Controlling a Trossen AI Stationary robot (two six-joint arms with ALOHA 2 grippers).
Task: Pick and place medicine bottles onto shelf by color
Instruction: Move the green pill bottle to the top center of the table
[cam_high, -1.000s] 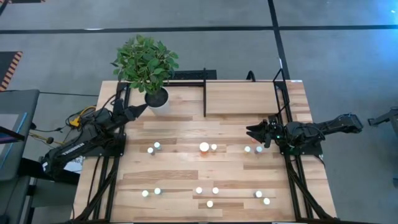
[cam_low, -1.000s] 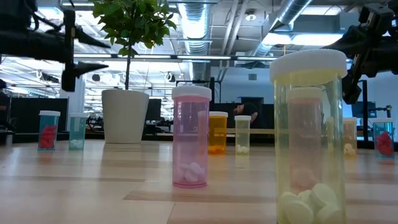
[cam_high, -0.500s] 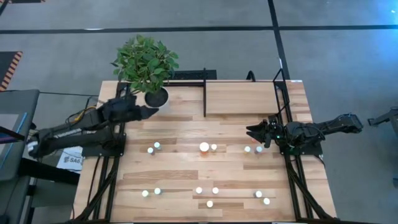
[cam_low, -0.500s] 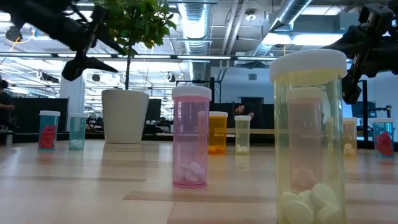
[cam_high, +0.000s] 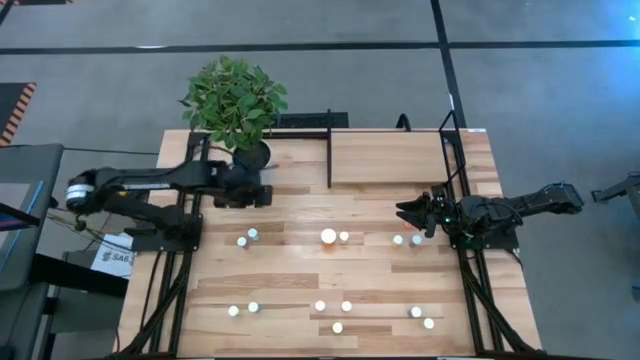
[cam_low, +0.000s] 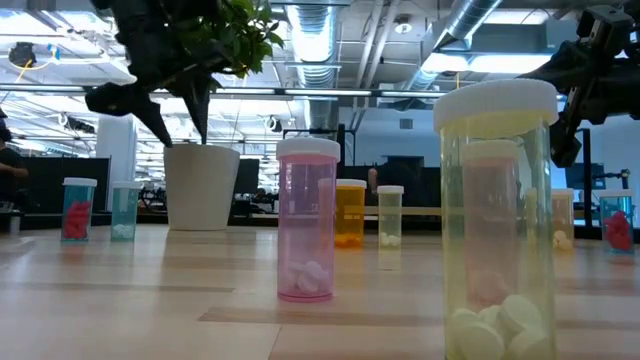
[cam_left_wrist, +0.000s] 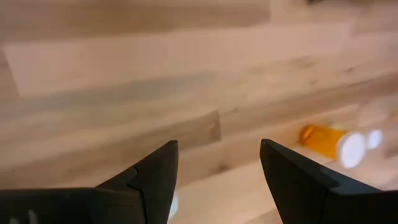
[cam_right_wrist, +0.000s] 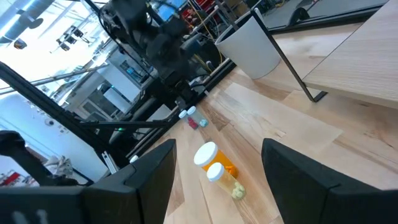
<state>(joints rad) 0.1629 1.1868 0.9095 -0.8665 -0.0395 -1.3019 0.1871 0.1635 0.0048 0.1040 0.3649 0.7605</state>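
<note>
The medicine bottles (cam_high: 329, 237) stand scattered upright on the table (cam_high: 300, 275), none yet on the shelf (cam_high: 390, 157). We judge them light, rigid and slick, so we grip the body below the cap. Our left gripper (cam_high: 262, 194) hovers near the plant pot (cam_high: 252, 157), fingers parted and empty; our right gripper (cam_high: 404, 213) waits beside two bottles, likewise parted.
</note>
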